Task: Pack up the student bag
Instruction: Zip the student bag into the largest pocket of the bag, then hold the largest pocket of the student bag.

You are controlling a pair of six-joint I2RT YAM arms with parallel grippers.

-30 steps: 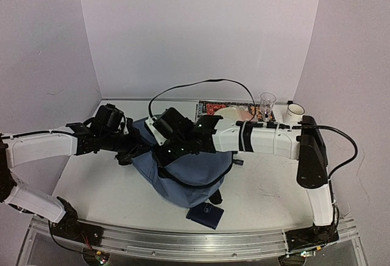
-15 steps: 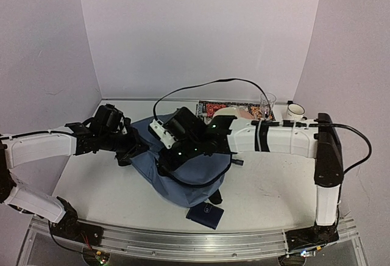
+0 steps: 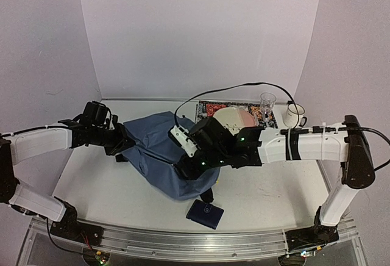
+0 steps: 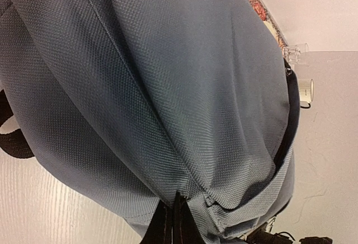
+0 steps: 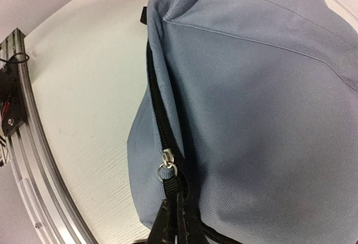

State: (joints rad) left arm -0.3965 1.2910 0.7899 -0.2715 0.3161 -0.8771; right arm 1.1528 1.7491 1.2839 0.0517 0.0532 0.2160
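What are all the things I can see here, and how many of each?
Large soft slate-blue fabric backpack: one, blue with black zip trim, lying mid-table.
Small flat wallet: one, dark navy, near edge, by the backpack.
Flat patterned book or mat: one, red and black, at the back.
Round plate-like disc: one, pale pinkish white, at the back, partly hidden by the right arm.
Clear glass cup: one, see-through, back right.
Ceramic mug: one, white, beside the glass cup.
Table: one, white, under everything.
Left gripper: one, black, shut on the backpack's edge.
Right gripper: one, black, shut on the backpack's zip pull.
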